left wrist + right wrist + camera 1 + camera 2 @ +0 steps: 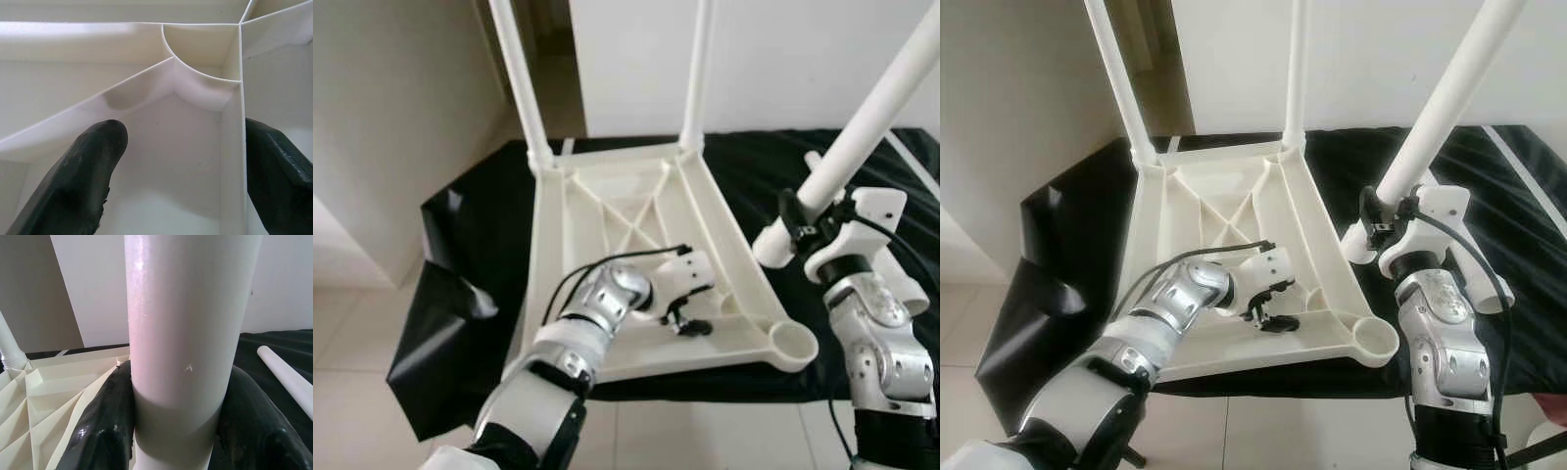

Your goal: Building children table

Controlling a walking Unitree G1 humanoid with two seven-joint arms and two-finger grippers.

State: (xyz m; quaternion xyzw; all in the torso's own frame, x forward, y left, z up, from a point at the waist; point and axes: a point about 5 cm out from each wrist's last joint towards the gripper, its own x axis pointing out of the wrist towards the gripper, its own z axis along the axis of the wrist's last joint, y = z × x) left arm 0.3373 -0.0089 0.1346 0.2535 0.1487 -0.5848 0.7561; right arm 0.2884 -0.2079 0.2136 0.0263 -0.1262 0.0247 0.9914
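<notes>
The white table top (546, 255) lies upside down on a black cloth, ribs facing up. Two white legs (517, 78) (697, 69) stand upright in its far corner sockets. The near right socket (793, 345) holds nothing. My right gripper (800, 220) is shut on a third white leg (871, 117), which tilts up to the right with its lower end just above and beyond that socket. Black fingers (105, 426) press both sides of the tube (186, 333). My left gripper (690, 323) rests open inside the ribbed underside, fingers (78, 181) straddling a thin rib.
The black cloth (460, 255) covers the low work surface and hangs off its left edge over pale floor tiles (352, 392). Another loose white leg (286, 377) lies on the cloth to the right. A white wall (783, 59) stands close behind.
</notes>
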